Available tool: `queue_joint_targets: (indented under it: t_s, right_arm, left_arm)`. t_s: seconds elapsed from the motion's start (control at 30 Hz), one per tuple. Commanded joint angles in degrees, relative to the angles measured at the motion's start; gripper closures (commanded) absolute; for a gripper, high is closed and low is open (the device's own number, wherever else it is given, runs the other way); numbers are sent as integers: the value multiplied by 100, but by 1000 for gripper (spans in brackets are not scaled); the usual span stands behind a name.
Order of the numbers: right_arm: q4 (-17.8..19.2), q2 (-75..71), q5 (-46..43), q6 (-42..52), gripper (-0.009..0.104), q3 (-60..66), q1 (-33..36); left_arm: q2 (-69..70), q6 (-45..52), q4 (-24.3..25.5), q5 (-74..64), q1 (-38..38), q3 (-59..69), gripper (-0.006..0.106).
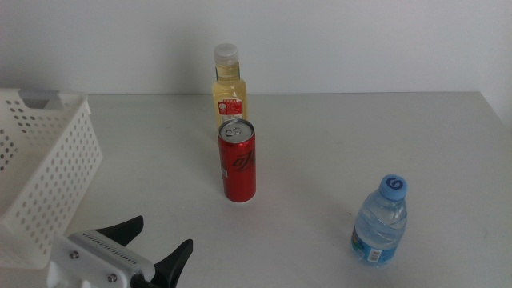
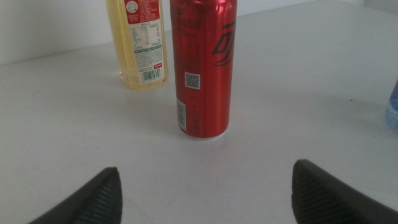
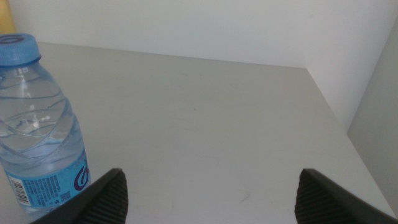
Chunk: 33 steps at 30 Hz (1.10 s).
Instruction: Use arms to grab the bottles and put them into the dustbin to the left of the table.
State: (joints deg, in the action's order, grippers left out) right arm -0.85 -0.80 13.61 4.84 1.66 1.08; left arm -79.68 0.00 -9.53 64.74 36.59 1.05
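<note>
**Both my grippers open, three drinks standing on the table**

My left gripper (image 1: pixel 164 238) sits low at the near edge of the grey table (image 1: pixel 336 144), jaws spread wide and holding nothing. It points toward the red can (image 1: pixel 238 161), which stands upright near the middle of the table, well apart from my fingertips. Just behind the can, farther from me, stands the yellow bottle (image 1: pixel 228 84) with a clear cap and a red-and-white label. The white basket (image 1: pixel 48 172), its walls full of round holes, stands left of the can at the table's left side. The water bottle (image 1: pixel 381 220) with a blue cap stands upright, right of the can and nearer to me. My right gripper (image 3: pixel 211 193) is beside that bottle, jaws also wide and empty
</note>
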Motion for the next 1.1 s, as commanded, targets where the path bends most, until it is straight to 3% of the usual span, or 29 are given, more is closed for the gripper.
queue_joint_targets:
  t_s: [0.0,0.4,0.7,0.83,1.07]
  right_arm:
    - [25,-123,-406,26,11,-58,-32]
    - [25,-123,-406,26,11,-58,-32]
    - [25,-123,-406,26,11,-58,-32]
    - [25,-123,-406,26,11,-58,-32]
    - [25,-123,-406,26,11,-58,-32]
  left_arm:
    - [68,-106,-39,1063,41,78,7]
    - [61,-147,173,1058,41,61,7]
    - [-124,-104,269,67,-218,-1157,7]
    - [-519,-179,557,-269,-543,-1711,7]
    - [-1327,-641,1535,-283,-940,-2484,7]
